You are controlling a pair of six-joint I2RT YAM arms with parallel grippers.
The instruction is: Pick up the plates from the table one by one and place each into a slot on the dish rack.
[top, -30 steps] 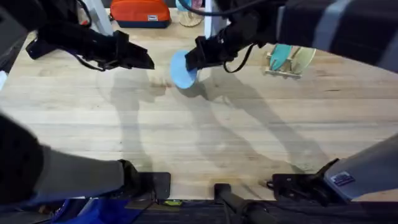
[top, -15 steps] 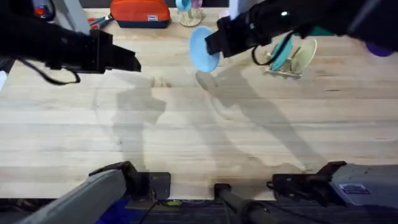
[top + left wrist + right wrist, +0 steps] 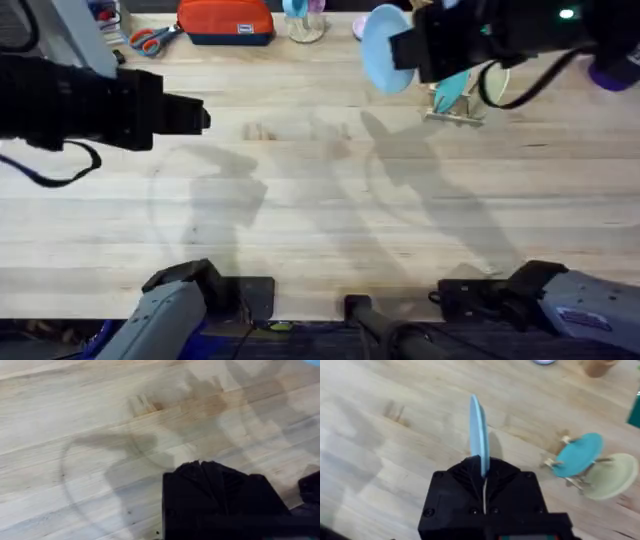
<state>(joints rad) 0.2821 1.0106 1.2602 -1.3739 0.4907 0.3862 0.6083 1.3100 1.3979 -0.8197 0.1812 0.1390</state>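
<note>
beside dish rack (image 3: 455, 108) | right claw (image 3: 400, 48) grips pale blue plate (image 3: 380, 48)

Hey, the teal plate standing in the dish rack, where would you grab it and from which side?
Grip the teal plate by its upper rim, coming down from above. It stands on edge, tilted, in the dish rack, so its lower edge sits between the pegs and the cream plate is close beside one face. The top rim looks like the freest part, thin enough for two fingers to pinch across.

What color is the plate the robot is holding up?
Pale sky-blue. The plate, pinched edge-on in the right gripper, shows best in the overhead view.
</note>
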